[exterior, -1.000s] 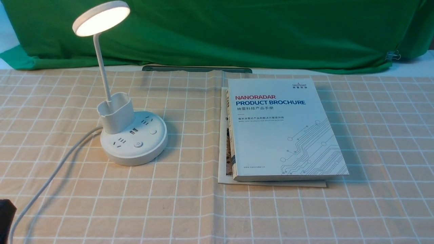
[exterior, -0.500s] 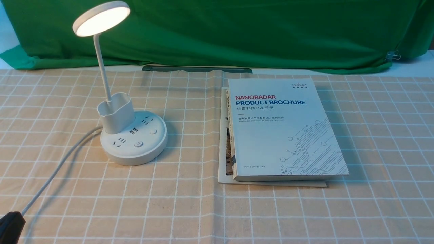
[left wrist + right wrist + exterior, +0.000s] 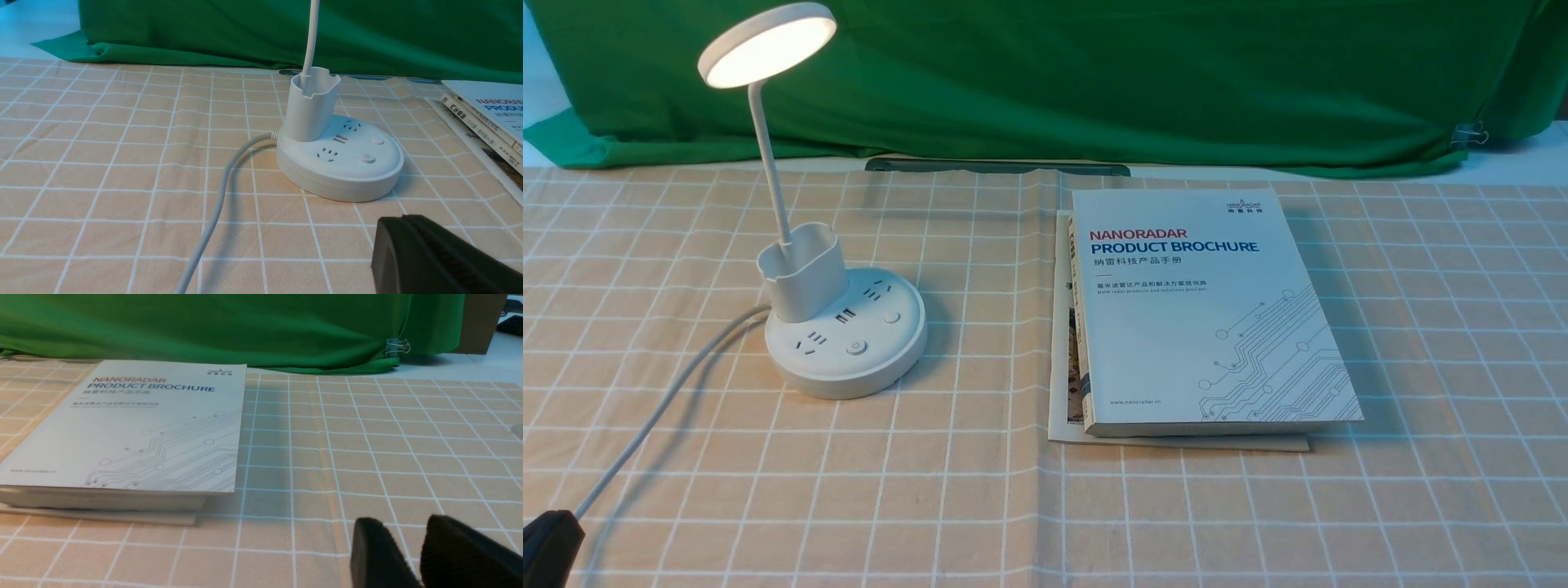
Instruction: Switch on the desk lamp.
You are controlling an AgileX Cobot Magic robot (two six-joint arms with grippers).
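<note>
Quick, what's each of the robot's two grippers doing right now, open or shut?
Left gripper: closed, fingers together, holding nothing.
Right gripper: slightly open, a gap between its fingers, holding nothing.

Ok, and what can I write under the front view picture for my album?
The glowing desk lamp beside a NANORADAR brochure on a checked cloth.
</note>
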